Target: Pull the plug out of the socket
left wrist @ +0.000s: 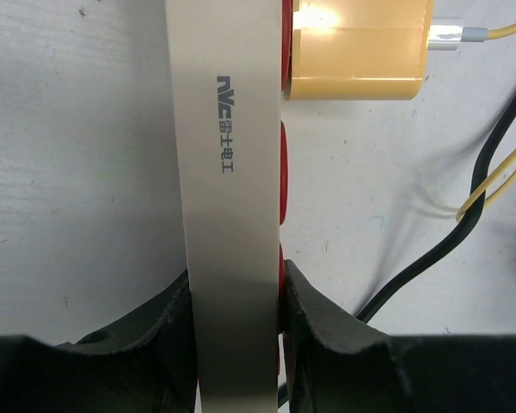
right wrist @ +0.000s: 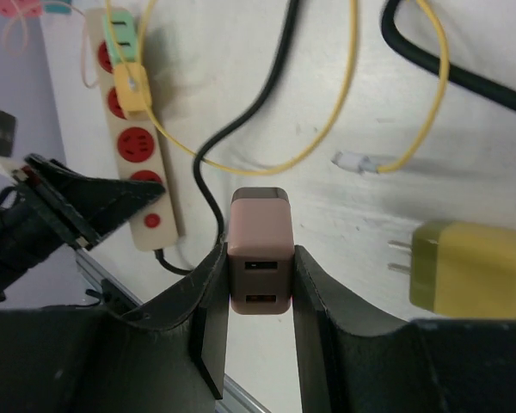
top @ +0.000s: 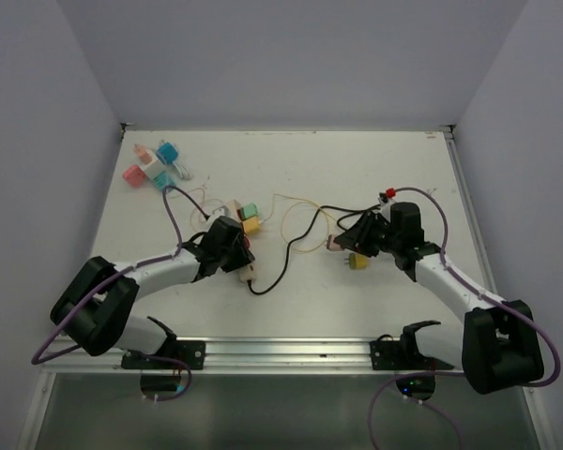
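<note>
The white power strip (top: 250, 265) with red sockets lies left of centre; a green plug (top: 247, 210) and a yellow plug (top: 252, 224) sit in its far end. My left gripper (top: 233, 247) is shut on the strip's near half; in the left wrist view its fingers (left wrist: 308, 320) clamp the strip's side (left wrist: 228, 172), with the yellow plug (left wrist: 357, 52) beyond. My right gripper (top: 342, 240) is shut on a pink USB plug (right wrist: 258, 232), held apart from the strip (right wrist: 131, 129), right of it.
A loose olive-yellow plug (top: 358, 262) lies on the table by my right gripper, also in the right wrist view (right wrist: 469, 267). The black cord (top: 286, 253) and thin yellow cables (top: 300, 220) loop between the arms. A cluster of pink, teal and white plugs (top: 152, 166) lies far left.
</note>
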